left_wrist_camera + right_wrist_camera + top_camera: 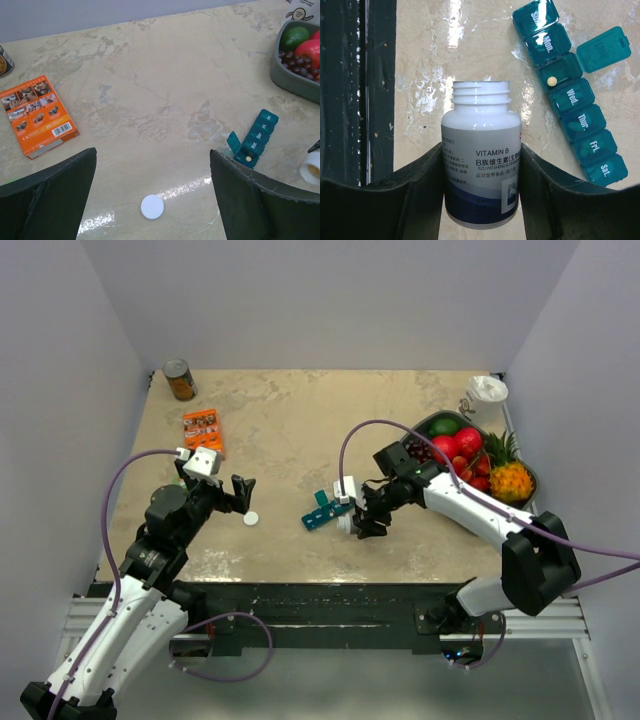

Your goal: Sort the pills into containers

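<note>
Left hand [240,495] spread wide, idle over the white cap [152,206] on the surface [150,75]. Right hand [480,150] pinches the uncapped bottle [480,170] just beside the pill organiser [572,95], mid-surface. Lid between Mon and Wed up, one pill [552,80] inside; other lids closed. Step, as judged: dispensing. Next calls for opening another lid.

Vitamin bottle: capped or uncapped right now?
Uncapped. The bottle in the right pincer shows bare neck threads with no cap on; a white cap lies apart on the table.
</note>
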Motion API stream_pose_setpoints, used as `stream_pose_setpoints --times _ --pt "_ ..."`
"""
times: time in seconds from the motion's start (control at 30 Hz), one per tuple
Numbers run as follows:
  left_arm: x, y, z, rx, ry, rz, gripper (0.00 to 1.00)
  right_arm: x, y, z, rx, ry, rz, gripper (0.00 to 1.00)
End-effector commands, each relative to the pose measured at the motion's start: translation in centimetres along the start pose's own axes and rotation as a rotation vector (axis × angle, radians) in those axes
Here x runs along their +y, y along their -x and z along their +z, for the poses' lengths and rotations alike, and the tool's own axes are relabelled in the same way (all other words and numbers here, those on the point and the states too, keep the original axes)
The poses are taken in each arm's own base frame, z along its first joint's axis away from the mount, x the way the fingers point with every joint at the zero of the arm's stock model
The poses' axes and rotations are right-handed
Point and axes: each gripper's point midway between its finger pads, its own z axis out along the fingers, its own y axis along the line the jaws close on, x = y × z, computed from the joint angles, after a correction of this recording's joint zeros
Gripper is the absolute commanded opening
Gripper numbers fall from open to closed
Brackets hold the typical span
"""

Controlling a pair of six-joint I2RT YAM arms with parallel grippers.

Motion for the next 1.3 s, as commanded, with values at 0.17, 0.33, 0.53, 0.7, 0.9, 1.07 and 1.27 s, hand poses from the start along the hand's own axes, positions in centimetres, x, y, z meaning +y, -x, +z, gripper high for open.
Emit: stream_pose_setpoints --times 0.17,0.33,0.53,0.7,0.9,1.07,1.27 --pt "0.6 1.6 0.0 -0.048 0.027 0.013 0.99 -1.4 -0.2 0.4 0.049 -0.057 0.001 0.0" --pt "0.6 1.6 0.0 -0.051 0.029 0.013 0.99 -2.2 0.0 0.8 0.076 -0.065 0.011 0.0" --pt "0.7 1.7 -0.1 -0.055 0.035 0.011 0.99 -3.6 -0.3 1.4 0.142 -0.074 0.019 0.0" --pt "0.7 1.8 -0.1 -0.056 0.033 0.012 0.99 -4.4 -0.6 1.5 0.19 -0.088 0.016 0.0" --pt "0.6 1.8 -0.1 -0.058 0.032 0.012 0.99 -5.1 -0.6 1.7 0.25 -0.099 0.006 0.0" --pt "0.7 1.9 -0.2 -0.061 0.033 0.012 0.99 -5.6 -0.7 1.7 0.288 -0.095 0.01 0.0" --pt "0.6 2.0 -0.2 -0.067 0.031 0.014 0.99 -6.2 -0.7 1.8 0.324 -0.116 0.004 0.0"
